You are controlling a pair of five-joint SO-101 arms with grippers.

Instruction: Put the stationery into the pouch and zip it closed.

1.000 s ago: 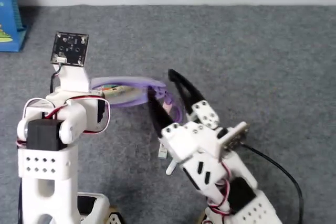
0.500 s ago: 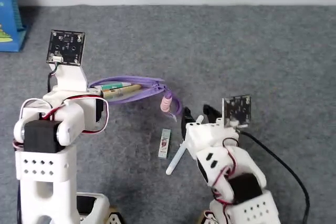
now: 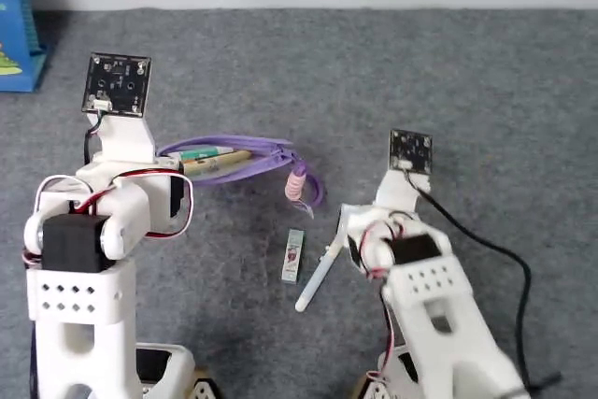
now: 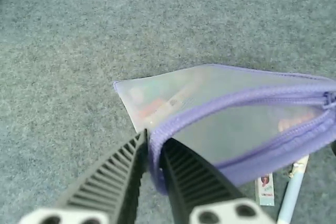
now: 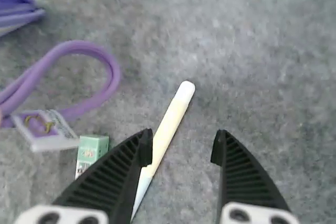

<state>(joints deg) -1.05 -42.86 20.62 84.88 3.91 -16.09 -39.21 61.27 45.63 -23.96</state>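
Note:
A translucent purple pouch point(image 3: 245, 162) lies open on the grey carpet with a few pens point(image 3: 211, 159) inside. My left gripper point(image 4: 151, 157) is shut on the pouch's point(image 4: 226, 114) zipper rim at its closed end. A white pen point(image 3: 316, 277) and a small green eraser point(image 3: 294, 255) lie on the carpet just in front of the pouch. My right gripper point(image 5: 182, 142) hangs open above the white pen point(image 5: 169, 121), which lies close to one finger. The green eraser point(image 5: 89, 153) sits just beside that finger.
The pouch's purple strap point(image 5: 79, 74) loops across the carpet with a pink-and-white tag point(image 3: 297, 183) on it, close to the pen. A blue box point(image 3: 17, 35) stands at the far left edge. Open carpet stretches to the right and back.
My right arm has pulled back from the pouch mouth and swung down over the white pen, uncovering the pen and eraser. The left arm and the pouch have barely shifted.

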